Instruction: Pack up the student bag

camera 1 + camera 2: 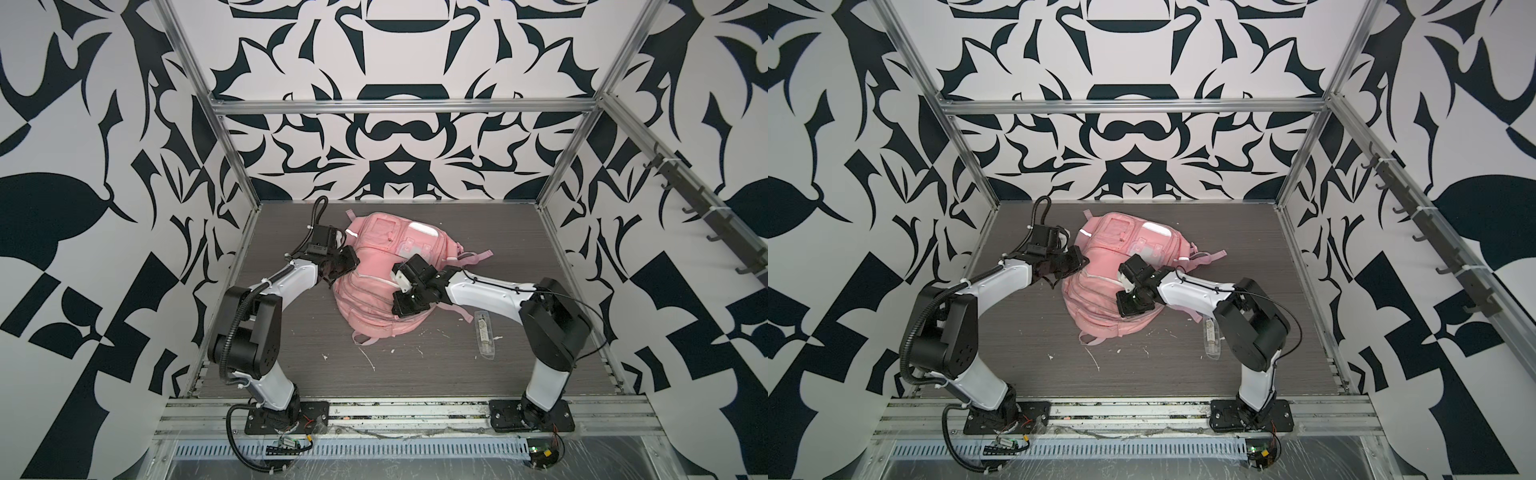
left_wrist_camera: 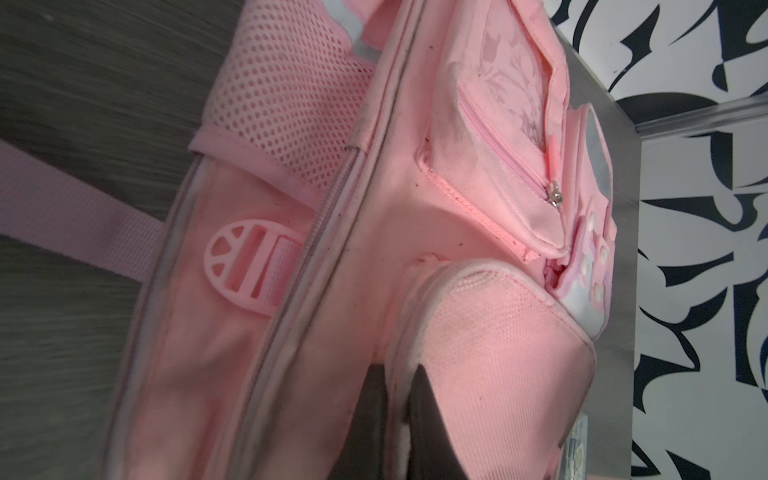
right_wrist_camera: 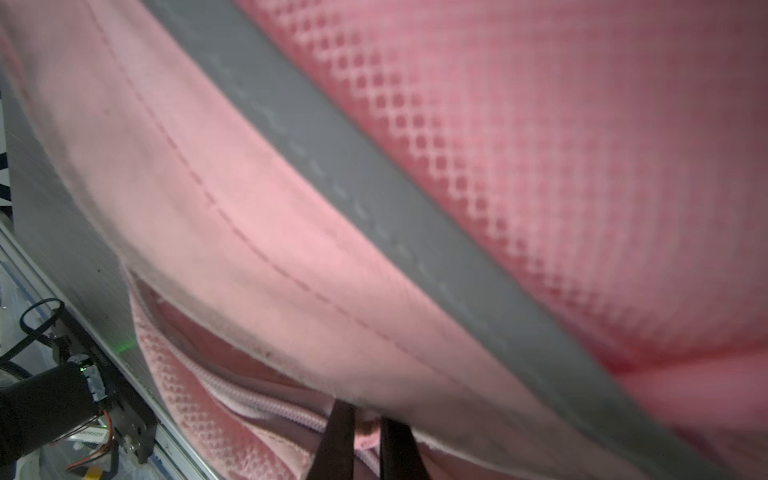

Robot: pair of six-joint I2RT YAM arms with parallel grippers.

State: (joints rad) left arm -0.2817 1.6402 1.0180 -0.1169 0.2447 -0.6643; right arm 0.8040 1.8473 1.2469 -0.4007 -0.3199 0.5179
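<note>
The pink student bag (image 1: 374,266) (image 1: 1100,270) lies in the middle of the dark table in both top views. My left gripper (image 1: 338,272) (image 2: 397,374) is at the bag's left side. It is shut on the pale piped rim of a mesh side pocket (image 2: 498,332), which runs between the two dark fingers. My right gripper (image 1: 398,311) (image 3: 368,419) reaches over the bag's front right part. It is shut on a small pink piece beside the bag's open zip (image 3: 257,399), under a fabric flap with a grey strip (image 3: 374,187).
A clear plastic packet (image 1: 484,332) (image 1: 1210,336) lies on the table beside the right arm. White scraps (image 1: 365,357) are scattered in front of the bag. A pink strap (image 1: 473,255) trails to the right. Metal frame posts and patterned walls enclose the table.
</note>
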